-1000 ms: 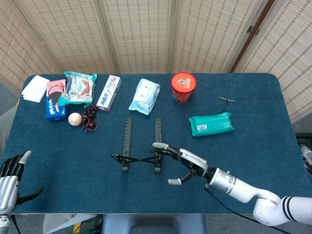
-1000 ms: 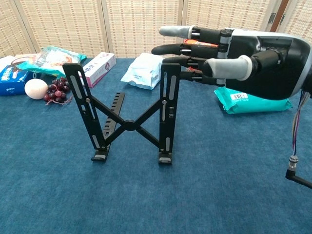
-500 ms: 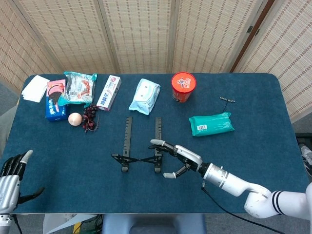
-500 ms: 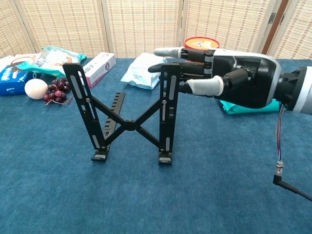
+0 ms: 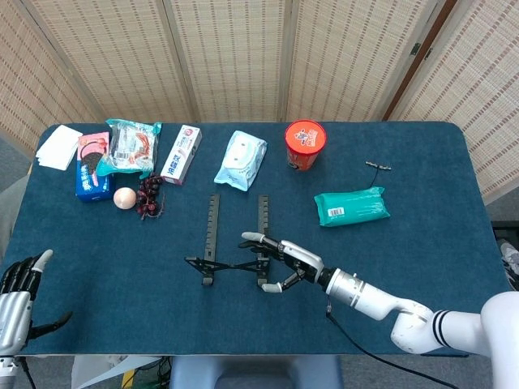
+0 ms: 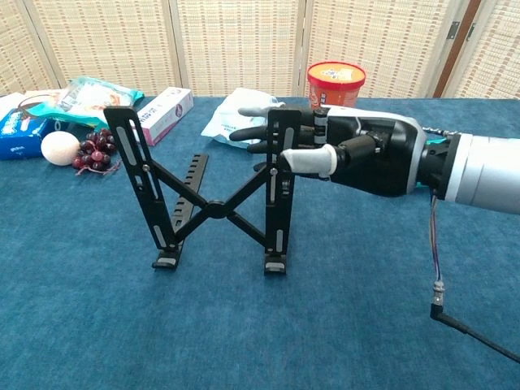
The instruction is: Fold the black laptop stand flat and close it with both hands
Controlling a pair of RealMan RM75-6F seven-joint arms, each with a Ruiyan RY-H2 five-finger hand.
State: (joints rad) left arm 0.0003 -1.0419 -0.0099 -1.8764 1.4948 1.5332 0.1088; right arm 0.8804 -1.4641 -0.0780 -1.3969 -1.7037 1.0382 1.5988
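Observation:
The black laptop stand (image 5: 233,241) (image 6: 213,188) stands unfolded near the table's middle, its two slotted rails crossed by an X brace. My right hand (image 5: 285,261) (image 6: 341,150) is at the stand's right rail, fingers apart, with fingers reaching past the rail's top behind it and the thumb in front of it. It does not grip the rail. My left hand (image 5: 18,290) is open at the table's front left corner, far from the stand, and seen only in the head view.
Along the back lie white napkins (image 5: 58,147), a blue cookie pack (image 5: 92,168), a snack bag (image 5: 132,147), an egg (image 5: 124,197), grapes (image 5: 149,195), a toothpaste box (image 5: 182,153), a wipes pack (image 5: 241,158) and a red noodle cup (image 5: 305,143). A green pack (image 5: 351,205) lies right.
My right hand has moved left toward the stand, its fingers now reaching around the right rail's top. The stand and my left hand have not moved.

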